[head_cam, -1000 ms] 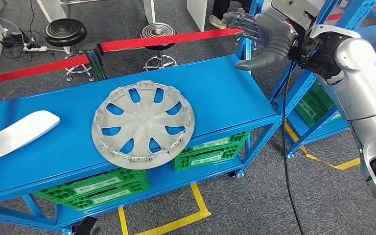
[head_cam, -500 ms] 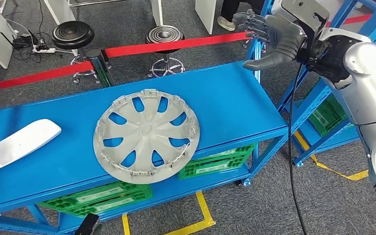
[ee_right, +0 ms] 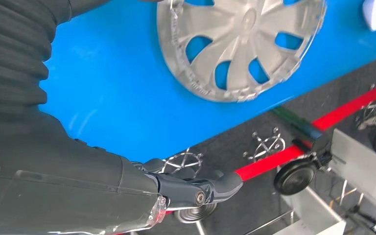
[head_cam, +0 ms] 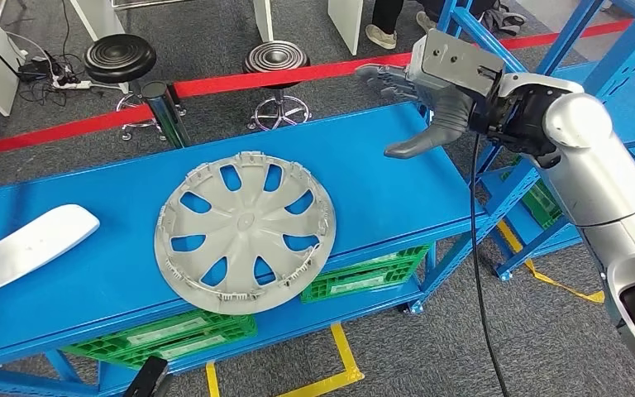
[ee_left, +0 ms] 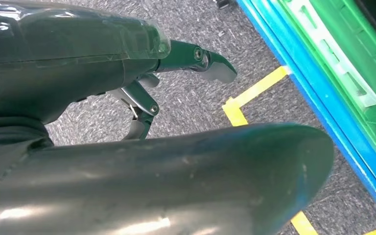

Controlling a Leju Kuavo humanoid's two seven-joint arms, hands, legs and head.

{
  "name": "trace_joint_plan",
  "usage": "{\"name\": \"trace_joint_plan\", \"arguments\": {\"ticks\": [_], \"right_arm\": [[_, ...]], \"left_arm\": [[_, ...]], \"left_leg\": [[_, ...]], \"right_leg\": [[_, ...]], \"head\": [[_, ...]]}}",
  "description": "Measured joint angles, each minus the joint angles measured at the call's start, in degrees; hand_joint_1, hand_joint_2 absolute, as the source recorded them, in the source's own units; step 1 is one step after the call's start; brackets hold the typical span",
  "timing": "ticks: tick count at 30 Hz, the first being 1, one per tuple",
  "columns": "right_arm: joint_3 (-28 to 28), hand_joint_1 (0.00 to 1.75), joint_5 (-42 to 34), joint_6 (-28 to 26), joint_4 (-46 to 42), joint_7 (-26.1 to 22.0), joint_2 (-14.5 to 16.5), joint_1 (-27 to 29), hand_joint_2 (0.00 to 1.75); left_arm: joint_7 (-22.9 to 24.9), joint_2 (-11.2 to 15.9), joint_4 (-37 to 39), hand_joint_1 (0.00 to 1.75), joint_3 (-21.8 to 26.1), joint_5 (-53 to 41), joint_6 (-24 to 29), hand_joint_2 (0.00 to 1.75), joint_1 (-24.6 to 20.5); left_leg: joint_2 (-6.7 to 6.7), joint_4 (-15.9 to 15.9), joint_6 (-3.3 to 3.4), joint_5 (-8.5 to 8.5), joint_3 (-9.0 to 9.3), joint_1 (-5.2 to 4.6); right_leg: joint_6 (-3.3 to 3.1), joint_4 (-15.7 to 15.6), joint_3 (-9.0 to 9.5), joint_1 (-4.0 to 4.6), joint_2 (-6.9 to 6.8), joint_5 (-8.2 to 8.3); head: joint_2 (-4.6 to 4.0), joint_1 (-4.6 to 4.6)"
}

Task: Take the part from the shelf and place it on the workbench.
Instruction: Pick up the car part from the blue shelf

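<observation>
**Right hand swinging in over the shelf, hubcap not touched yet**

So over the last second the right hand (head_cam: 417, 103) has come down and to the left in the head view. It was up at the top right edge near the red barrier tape (head_cam: 215, 83); now it hangs over the far right corner of the blue shelf top (head_cam: 380, 182). The view drifted a little too, but the hand clearly closed in on the shelf. My read: this is the approach, grasp not started.

The fingers (head_cam: 376, 76) are spread and holding nothing, thumb sticking out low toward the shelf.

The hubcap (head_cam: 244, 230) lies flat in the middle of the frame, its near edge hanging slightly over the front lip. It's well apart from the fingers, down and left of them, with bare blue between. In the right wrist view the hubcap (ee_right: 240, 44) sits at the top, fingers (ee_right: 210, 188) at the bottom.

Left hand (ee_left: 142, 98) hangs over the carpet, fingers loosely apart, nothing in them.
</observation>
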Motion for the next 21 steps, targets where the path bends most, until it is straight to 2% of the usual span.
{"name": "trace_joint_plan", "arguments": {"ticks": [7, 12, 14, 16, 18, 19, 20, 21], "right_arm": [[0.8, 0.0, -0.3, 0.0, -2.6, 0.5, 0.4, 0.5, 1.75], [1.5, 0.0, -0.5, -0.2, -3.5, 1.2, 0.6, 0.5, 1.75], [1.7, 0.0, -0.6, -0.3, -3.9, 1.4, 0.6, 0.5, 1.75], [1.7, 0.0, -0.8, -0.4, -4.1, 1.4, 0.5, 0.5, 1.75], [1.8, 0.0, -0.9, -0.4, -4.1, 1.4, 0.4, 0.7, 1.75], [1.9, 0.0, -1.0, -0.4, -4.1, 1.4, 0.4, 1.0, 1.75], [2.0, 0.0, -1.0, -0.4, -4.1, 1.4, 0.4, 1.2, 1.75], [2.1, 0.0, -1.1, -0.4, -4.1, 1.4, 0.4, 1.4, 1.75]], "left_arm": [[0.0, -0.1, 0.0, 0.0, 0.0, -0.2, 0.1, 0.0, -0.1], [0.5, 0.0, 0.0, 0.0, 0.0, -0.4, 0.2, 0.0, -0.2], [0.7, 0.0, 0.0, 0.0, 0.0, -0.4, 0.3, 0.0, -0.2], [0.7, 0.0, 0.0, 0.0, 0.0, -0.4, 0.4, 0.0, -0.3], [0.8, 0.0, 0.0, 0.0, 0.0, -0.4, 0.4, 0.0, -0.3], [0.8, 0.0, 0.0, 0.0, 0.0, -0.4, 0.4, 0.0, -0.3], [0.8, 0.0, 0.0, 0.0, 0.0, -0.4, 0.4, 0.0, -0.3], [0.8, 0.0, 0.0, 0.0, 0.0, -0.4, 0.4, 0.0, -0.3]], "left_leg": [[-0.06, 0.0, 0.01, 0.0, 0.06, -0.04], [-0.15, 0.2, 0.37, 0.08, 0.02, -0.29], [-0.11, -0.5, 0.75, 0.77, 0.44, 0.03], [-0.04, -1.3, 1.1, 1.4, 0.89, 0.36], [-0.04, -1.3, 1.2, 1.52, 0.94, 0.35], [-0.04, -1.3, 1.2, 1.51, 0.95, 0.35], [-0.06, -1.3, 1.18, 1.5, 0.95, 0.35], [-0.09, -1.2, 1.13, 1.46, 0.97, 0.35]], "right_leg": [[0.02, -0.2, 0.2, -0.02, -0.01, 0.03], [0.64, -0.8, 0.42, -0.22, -0.01, 0.48], [1.02, -0.7, 0.47, -0.19, -0.01, 0.14], [1.4, 2.7, -0.67, -0.18, -0.16, -2.29], [1.71, 9.9, -3.45, -0.22, -0.34, -5.86], [1.79, 13.1, -4.73, -0.23, -0.38, -6.89], [1.81, 14.7, -5.33, -0.24, -0.4, -6.89], [1.75, 14.0, -4.96, -0.24, -0.41, -5.75]], "head": [[0.0, 0.1], [0.0, -0.09], [0.0, -0.1], [0.0, 0.26], [0.0, 0.72], [0.0, 0.84], [0.0, 0.87], [0.0, 0.9]]}}
